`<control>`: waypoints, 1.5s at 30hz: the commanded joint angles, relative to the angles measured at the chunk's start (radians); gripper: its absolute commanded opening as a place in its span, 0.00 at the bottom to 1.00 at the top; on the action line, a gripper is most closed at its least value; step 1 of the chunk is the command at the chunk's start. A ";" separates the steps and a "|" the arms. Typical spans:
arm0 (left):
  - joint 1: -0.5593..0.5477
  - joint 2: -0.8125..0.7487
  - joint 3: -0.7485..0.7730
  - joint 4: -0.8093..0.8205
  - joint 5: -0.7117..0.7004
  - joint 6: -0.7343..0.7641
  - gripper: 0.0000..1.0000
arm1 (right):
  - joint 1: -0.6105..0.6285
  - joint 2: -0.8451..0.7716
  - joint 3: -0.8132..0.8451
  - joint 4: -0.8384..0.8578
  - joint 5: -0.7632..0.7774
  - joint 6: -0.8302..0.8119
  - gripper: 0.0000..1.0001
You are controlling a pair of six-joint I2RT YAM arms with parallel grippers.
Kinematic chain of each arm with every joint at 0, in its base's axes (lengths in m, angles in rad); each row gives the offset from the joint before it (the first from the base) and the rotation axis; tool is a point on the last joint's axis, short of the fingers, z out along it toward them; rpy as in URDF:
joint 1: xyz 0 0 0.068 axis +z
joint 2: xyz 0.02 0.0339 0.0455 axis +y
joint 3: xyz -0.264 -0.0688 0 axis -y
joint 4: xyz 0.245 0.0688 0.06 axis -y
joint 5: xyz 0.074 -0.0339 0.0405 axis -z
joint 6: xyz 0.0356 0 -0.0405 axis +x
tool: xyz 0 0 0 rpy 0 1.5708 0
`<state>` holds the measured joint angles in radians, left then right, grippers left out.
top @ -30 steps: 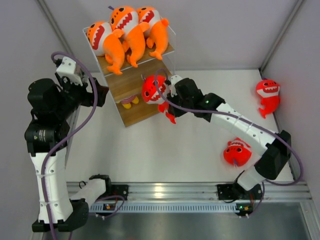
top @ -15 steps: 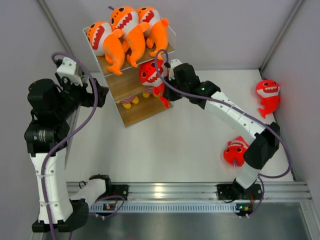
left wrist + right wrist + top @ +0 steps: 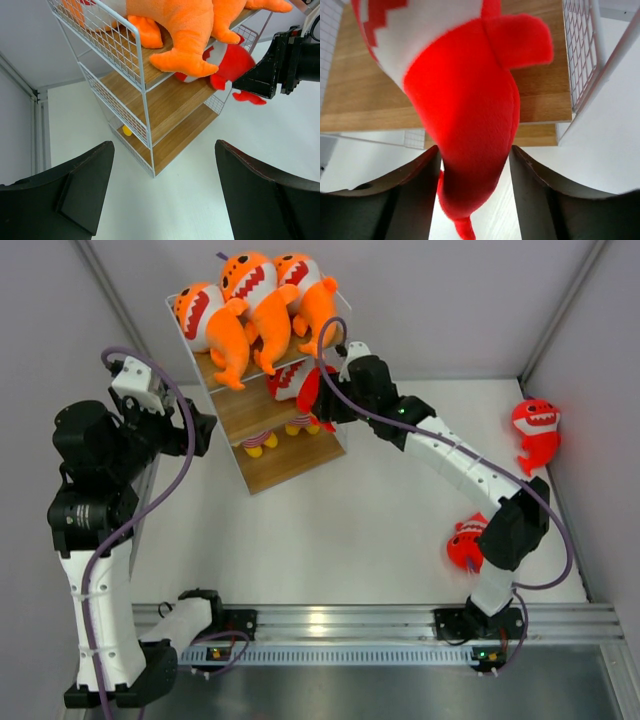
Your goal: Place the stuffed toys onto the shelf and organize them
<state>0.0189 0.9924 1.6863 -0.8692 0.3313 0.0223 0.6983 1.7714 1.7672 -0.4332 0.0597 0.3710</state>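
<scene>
The shelf [image 3: 285, 465] stands at the far left of the table [image 3: 380, 530], with bare tabletop open on its near and right sides. The right gripper [image 3: 322, 400] is opening around a red shark [image 3: 288, 383] at the right edge of the middle board, just beside the wire side panel [image 3: 580, 50]. The shark's tail end hangs past the board. Three orange sharks [image 3: 262, 310] crowd the top tier. Two other red sharks [image 3: 537, 430] lie well apart at the right. The left gripper [image 3: 160, 165] is spread wide and empty, left of the shelf.

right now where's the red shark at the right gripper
In the top view the red shark is upper centre, between the right hand's open fingers at the middle tier of the shelf, beneath the orange sharks.
</scene>
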 commanded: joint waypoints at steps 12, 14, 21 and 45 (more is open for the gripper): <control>0.004 -0.009 0.009 0.012 -0.002 0.010 0.88 | -0.008 -0.056 -0.049 0.214 0.037 0.094 0.31; 0.004 -0.011 0.007 0.012 0.003 0.007 0.88 | -0.006 -0.078 -0.115 0.250 0.063 0.129 0.20; 0.004 -0.006 0.007 0.012 0.006 0.007 0.88 | 0.021 -0.187 -0.296 0.491 0.235 0.134 0.00; 0.003 -0.005 0.004 0.010 0.005 0.018 0.88 | 0.087 0.010 -0.127 0.560 0.428 0.126 0.50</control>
<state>0.0189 0.9913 1.6863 -0.8692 0.3344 0.0296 0.7696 1.7947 1.6138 0.0441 0.4618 0.4992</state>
